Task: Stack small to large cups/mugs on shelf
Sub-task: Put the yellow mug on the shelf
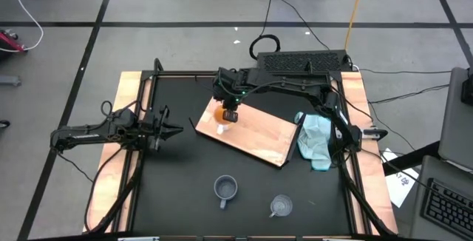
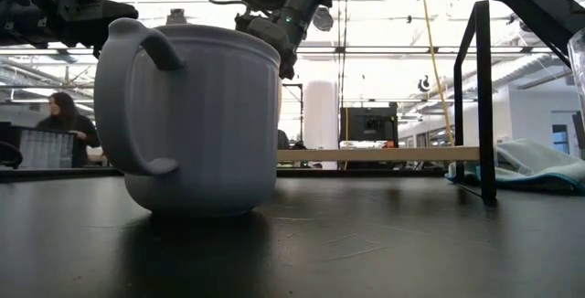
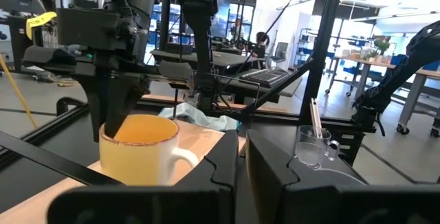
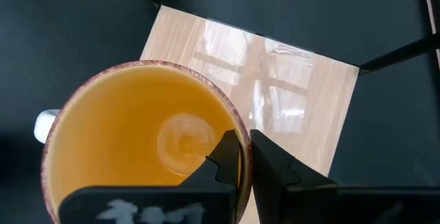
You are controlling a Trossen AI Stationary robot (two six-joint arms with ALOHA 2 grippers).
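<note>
The orange mug (image 1: pixel 222 112) is at the left end of the light-wood shelf board (image 1: pixel 259 136), with its white handle (image 3: pixel 187 159) toward the table's front edge. My right gripper (image 4: pixel 242 145) reaches over it from above and is shut on its rim. The grey-blue mug (image 1: pixel 225 188) and the clear glass cup (image 1: pixel 281 206) stand upright on the black tabletop near the front edge. My left gripper (image 1: pixel 171 130) is shut and empty, above the table left of the board. My right gripper pinches the orange mug's wall at the rim (image 4: pixel 240 161), on the side away from the handle, with one finger inside the mug and one outside. The fingers come from above, pointing down. The mug stays upright; whether its base is on the board is hidden.
A light blue cloth (image 1: pixel 316 142) lies bunched at the board's right end. A black frame (image 1: pixel 140 115) runs along the table's left, right and far sides. In the low view the grey-blue mug (image 2: pixel 192 120) hides the orange mug. A person (image 2: pixel 66 120) sits in the room behind.
</note>
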